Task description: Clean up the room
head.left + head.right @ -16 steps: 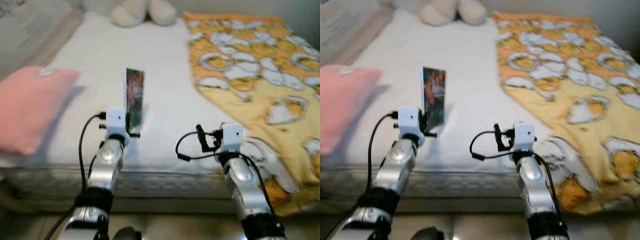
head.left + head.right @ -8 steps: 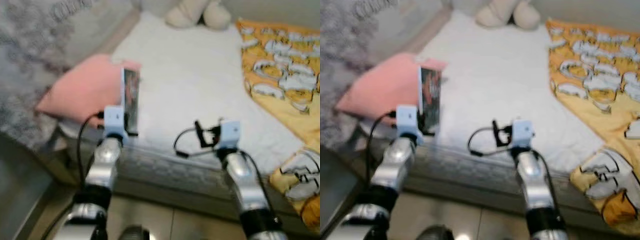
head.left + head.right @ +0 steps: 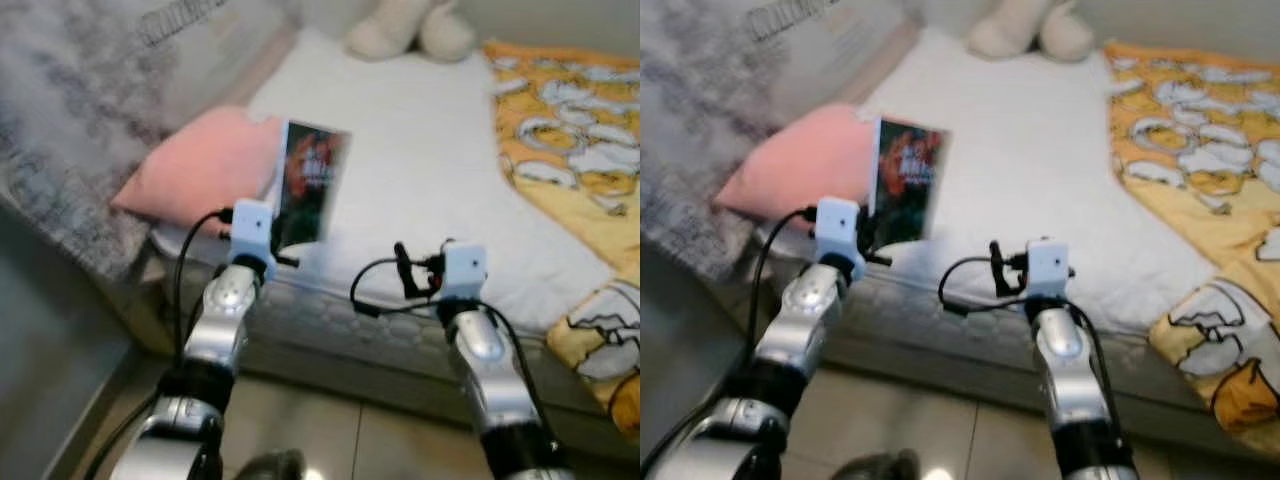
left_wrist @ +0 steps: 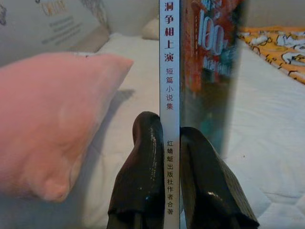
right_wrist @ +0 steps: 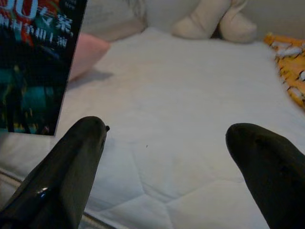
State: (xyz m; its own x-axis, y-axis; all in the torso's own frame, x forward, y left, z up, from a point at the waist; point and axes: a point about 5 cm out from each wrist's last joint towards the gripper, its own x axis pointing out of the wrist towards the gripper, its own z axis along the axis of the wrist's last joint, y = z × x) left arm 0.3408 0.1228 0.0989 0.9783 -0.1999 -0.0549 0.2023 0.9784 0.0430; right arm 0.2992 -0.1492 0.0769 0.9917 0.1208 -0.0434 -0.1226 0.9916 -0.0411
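My left tool [image 4: 170, 157] pinches the book [image 3: 308, 183] upright by its spine; right tool [image 5: 164, 167] wide, empty. Carry it level, grip firm.

Both eye views look forward and down from the head onto the bed [image 3: 420, 140] edge, sharing nearly the same scene. The left wrist view looks close along its tool [image 4: 170, 162] at the book [image 4: 200, 71] spine and pink pillow [image 4: 52, 114]. The right wrist view looks along its own fingers [image 5: 71, 167] across the mattress toward the plush toy [image 5: 214, 21].
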